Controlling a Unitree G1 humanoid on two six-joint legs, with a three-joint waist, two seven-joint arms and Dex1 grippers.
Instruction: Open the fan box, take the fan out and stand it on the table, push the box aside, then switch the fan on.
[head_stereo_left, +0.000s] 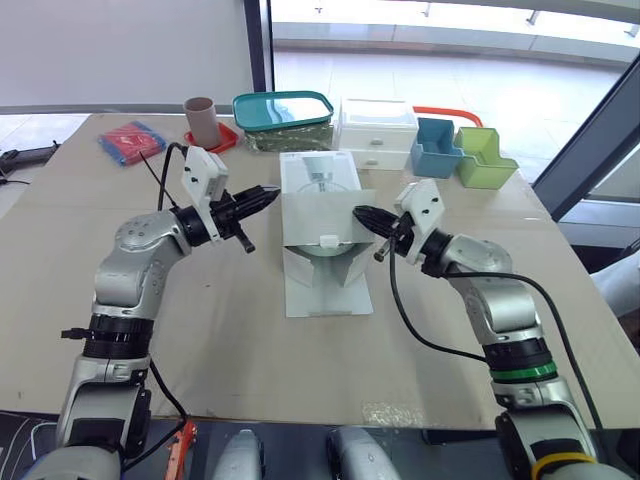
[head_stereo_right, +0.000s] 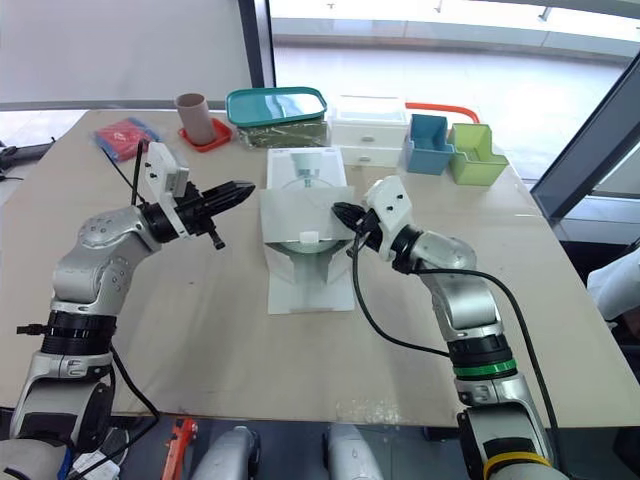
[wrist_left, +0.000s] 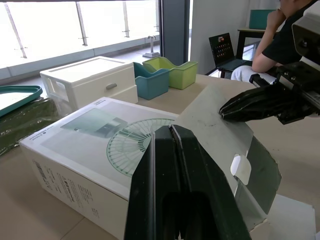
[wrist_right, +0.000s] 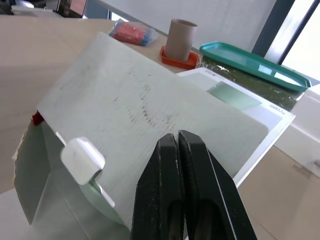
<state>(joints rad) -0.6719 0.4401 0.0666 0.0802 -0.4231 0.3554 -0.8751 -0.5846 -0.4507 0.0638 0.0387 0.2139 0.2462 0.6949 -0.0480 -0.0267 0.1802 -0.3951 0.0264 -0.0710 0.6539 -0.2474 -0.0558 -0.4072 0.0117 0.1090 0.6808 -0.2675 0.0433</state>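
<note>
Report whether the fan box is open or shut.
Open: on the fan box, the end flap is lifted with its tab free, and the bottom flap lies flat on the table.

A pale tan desk (head_stereo_left: 200, 330) has tall windows (head_stereo_left: 450, 25) beyond its far edge. Strong daylight falls across a pale floor (head_stereo_left: 540, 100) behind the glass, and a dark upright window post (head_stereo_left: 257, 45) divides the panes from a plain grey wall (head_stereo_left: 120, 50) behind the far left corner. A dark slanted frame bar (head_stereo_left: 592, 125) passes the far right corner, while the left wrist view shows a railing (wrist_left: 80, 22) outside the glass and a black chair (wrist_left: 227, 47) beside a small dark table (wrist_left: 252, 32) beyond the desk.
</note>
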